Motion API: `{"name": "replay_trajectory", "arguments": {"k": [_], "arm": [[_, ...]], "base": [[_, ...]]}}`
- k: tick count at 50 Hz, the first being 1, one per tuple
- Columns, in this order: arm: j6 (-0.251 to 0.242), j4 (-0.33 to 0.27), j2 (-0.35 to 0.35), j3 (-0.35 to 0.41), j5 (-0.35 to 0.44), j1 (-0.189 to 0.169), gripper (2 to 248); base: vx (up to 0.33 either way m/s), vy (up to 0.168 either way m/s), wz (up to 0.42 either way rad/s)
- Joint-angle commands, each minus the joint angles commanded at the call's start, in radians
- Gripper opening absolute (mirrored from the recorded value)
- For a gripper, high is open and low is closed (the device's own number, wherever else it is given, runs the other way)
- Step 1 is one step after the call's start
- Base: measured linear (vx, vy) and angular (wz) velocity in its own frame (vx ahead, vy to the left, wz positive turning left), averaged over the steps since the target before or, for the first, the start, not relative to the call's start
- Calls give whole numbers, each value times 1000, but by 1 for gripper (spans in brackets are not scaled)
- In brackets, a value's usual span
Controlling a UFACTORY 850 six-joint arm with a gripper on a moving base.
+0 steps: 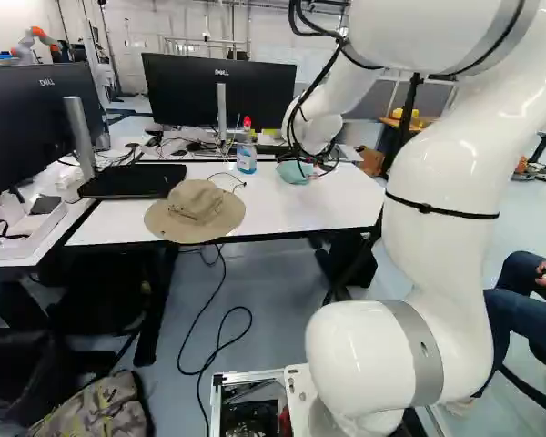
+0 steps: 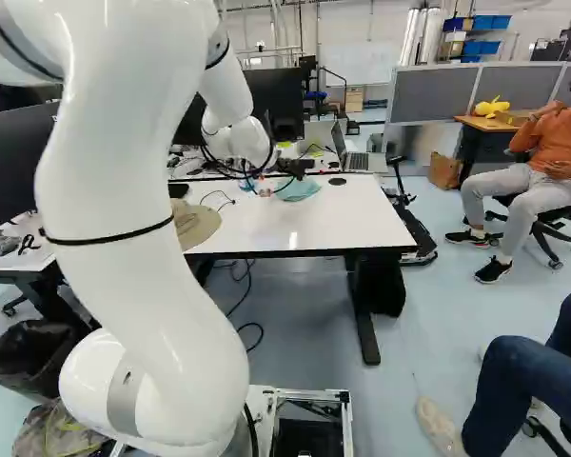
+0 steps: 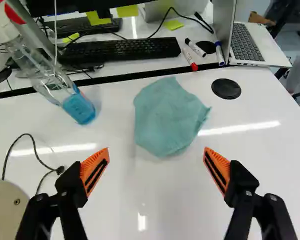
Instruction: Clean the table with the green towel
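Just ahead of the gripper (image 3: 156, 150), nearly centred, lies the green towel (image 3: 167, 117). Fingers stand wide apart, gripping nothing!

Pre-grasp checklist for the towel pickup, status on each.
1. Claw open: ok, fingers wide apart, nothing between them.
2. Towel ahead of the claw: ok, a bit beyond the fingertips.
3. Towel uncovered: ok, nothing lies on it.
4. Spray bottle apart from towel: ok, bare tabletop between them.
5. Table cleared for wiping: not ok, hat, bottle and thin cable on it.
6. Claw low enough to grip: not ok, still well above the table.
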Motion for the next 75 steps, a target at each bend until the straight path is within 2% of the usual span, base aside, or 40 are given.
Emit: {"name": "replay_trajectory", "arguments": {"k": [18,37,56,75], "arm": [[0,-12,137,229,188,15,247],[0,-22,257,429,353,28,247],[0,-30,353,590,485,38,247],[0,-36,424,709,582,46,247]], "base": [[0,0,0],[0,0,0],[0,0,0],[0,0,0]]}}
